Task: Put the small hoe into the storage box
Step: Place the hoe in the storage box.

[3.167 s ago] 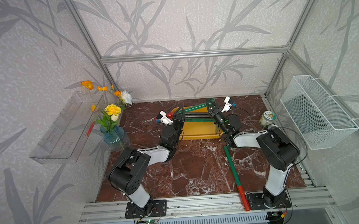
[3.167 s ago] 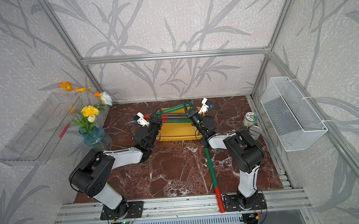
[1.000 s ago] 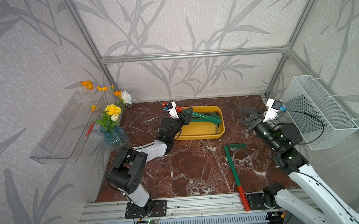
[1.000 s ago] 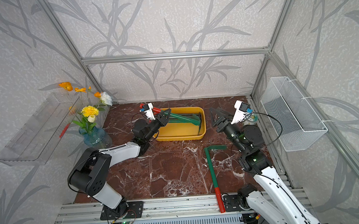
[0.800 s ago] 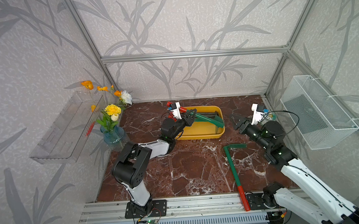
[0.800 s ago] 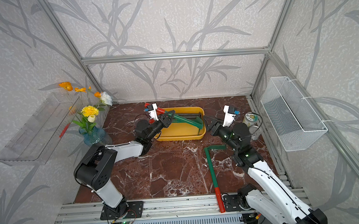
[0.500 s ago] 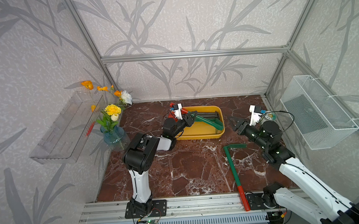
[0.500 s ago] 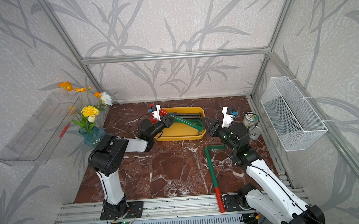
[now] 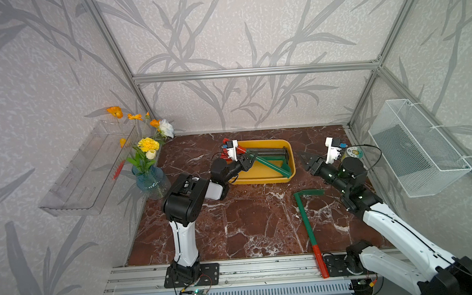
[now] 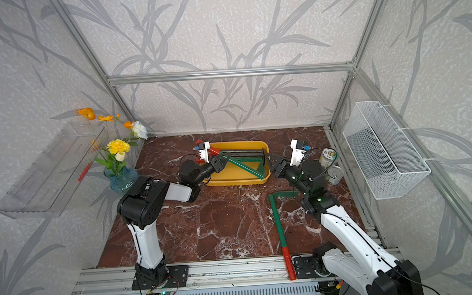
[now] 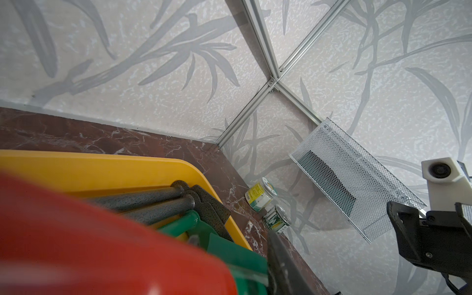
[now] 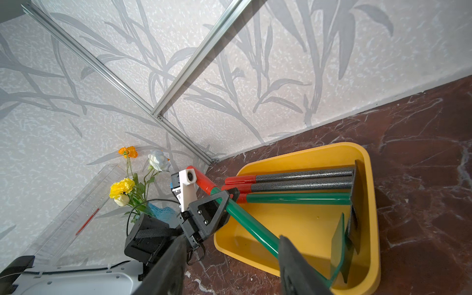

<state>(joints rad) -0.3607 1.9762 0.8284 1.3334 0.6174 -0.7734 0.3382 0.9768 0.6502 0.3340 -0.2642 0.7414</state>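
Small hoe (image 9: 269, 165): a green shaft with a red grip, laid slantwise across the storage box (image 9: 262, 180). The blade is seen at the box's near right corner, and the red grip sticks out past the left rim.
Storage box: a yellow tray set at the back middle of the table (image 9: 247, 217). Three other hoes (image 12: 304, 176) are laid side by side along its far wall.
Left gripper (image 9: 251, 157): clenched on the small hoe's shaft just below the red grip, at the box's left end.
Right gripper (image 9: 305, 159): jaws are spread and nothing is held. It is hung just beside the box's right end, pointed toward it.
Blade contact: it cannot be told whether the blade is rested on the box floor or lifted a little. It seems to be leaned against the near wall.
Long hoe (image 9: 306, 222): green with a red end, laid flat on the table beside the right arm, apart from the box.
Cans (image 10: 328, 156): two are stood at the table's right edge, near the right gripper.
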